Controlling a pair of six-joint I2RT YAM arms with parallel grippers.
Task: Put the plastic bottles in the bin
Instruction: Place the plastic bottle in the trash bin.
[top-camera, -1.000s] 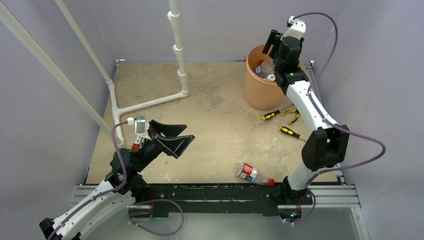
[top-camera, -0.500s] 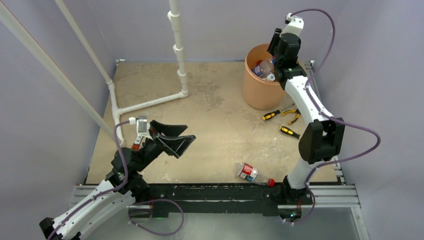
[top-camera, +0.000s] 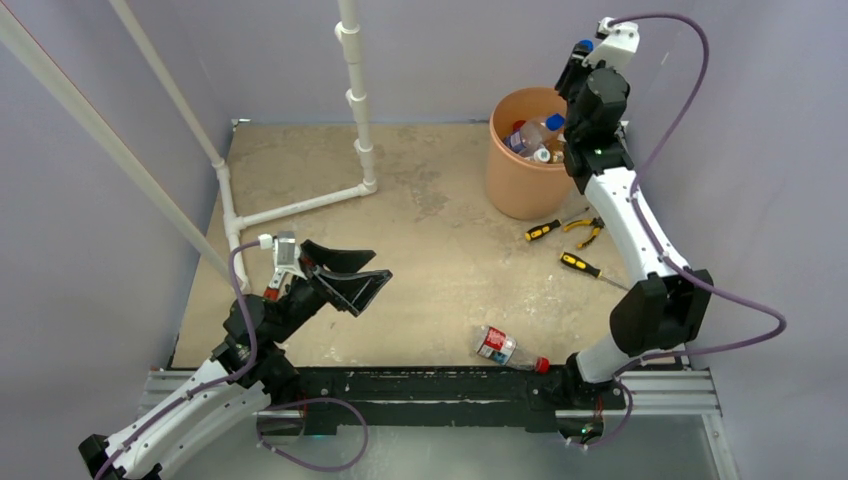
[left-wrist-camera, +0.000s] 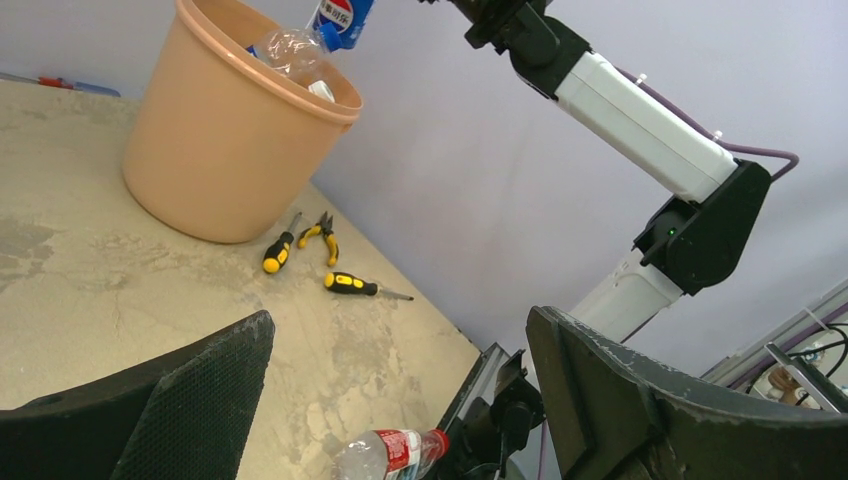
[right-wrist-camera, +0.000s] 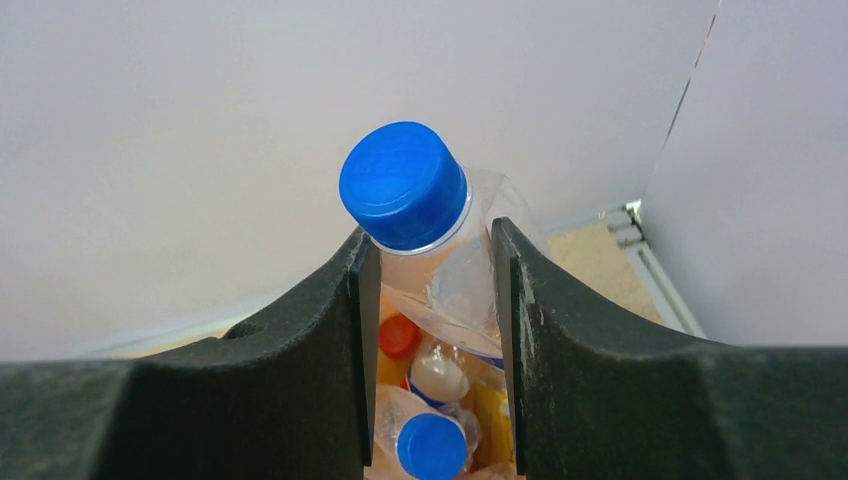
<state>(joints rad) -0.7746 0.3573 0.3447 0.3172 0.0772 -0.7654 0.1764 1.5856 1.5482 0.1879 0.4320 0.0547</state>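
Claw of the left arm (top-camera: 376, 264) hangs wide open and empty over the near left of the desk (top-camera: 430, 230), apparently idle. A red-capped bottle (top-camera: 497, 345) lies on its side at the near edge, not yet collected. Past two screwdrivers (top-camera: 543, 231) and pliers (top-camera: 584, 231), the orange bin (top-camera: 515, 190) in the far right corner holds several bottles (top-camera: 530, 135). Above it, the right claw (right-wrist-camera: 430, 250) pinches a blue-capped bottle (right-wrist-camera: 404, 185) at the shoulder, likely poised to drop it in.
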